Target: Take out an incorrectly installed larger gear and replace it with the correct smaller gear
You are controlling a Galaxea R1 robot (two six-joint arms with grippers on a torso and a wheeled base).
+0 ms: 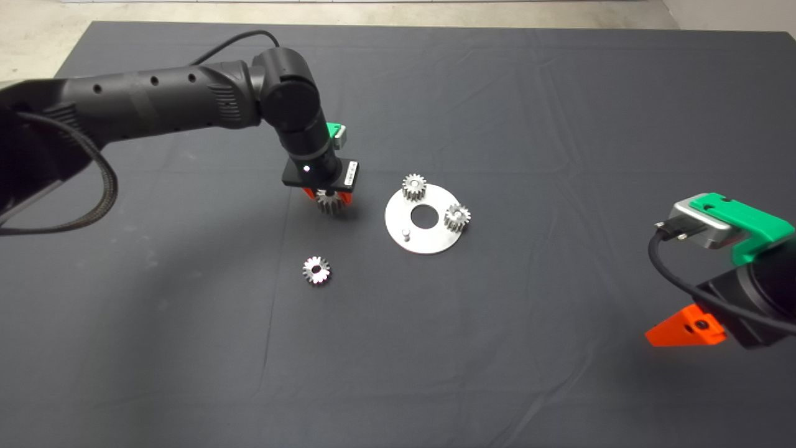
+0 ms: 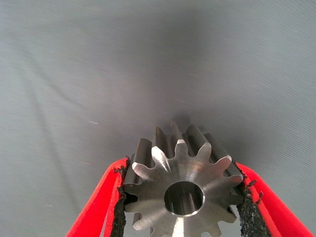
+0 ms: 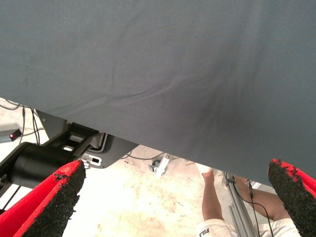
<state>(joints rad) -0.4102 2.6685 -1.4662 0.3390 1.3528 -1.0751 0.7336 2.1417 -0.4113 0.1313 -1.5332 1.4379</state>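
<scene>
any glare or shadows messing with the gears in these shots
Head view: the round steel plate shines pale and washed out; the left gripper casts a soft shadow on the mat. Left wrist view: the held gear fills the foreground with bright streaks on its face. Right wrist view: no gears, right gripper open.

Larger gear (image 1: 329, 203) (image 2: 183, 193): shiny steel, approx. a dozen chunky tapered teeth, wide dark centre hole. It sat clamped in my left pincer (image 1: 328, 198) (image 2: 183, 200), one pad on each side against the teeth, holed face toward my wrist cam. Pos.: over the mat, just left of the round plate (image 1: 429, 241); couldn't tell if it touched the cloth. Smaller gear (image 1: 316, 270): steel, finer teeth & more of them, dark centre hole. It lay flat on the mat, alone, nearer the front edge than the larger gear, apart from the plate.
</scene>
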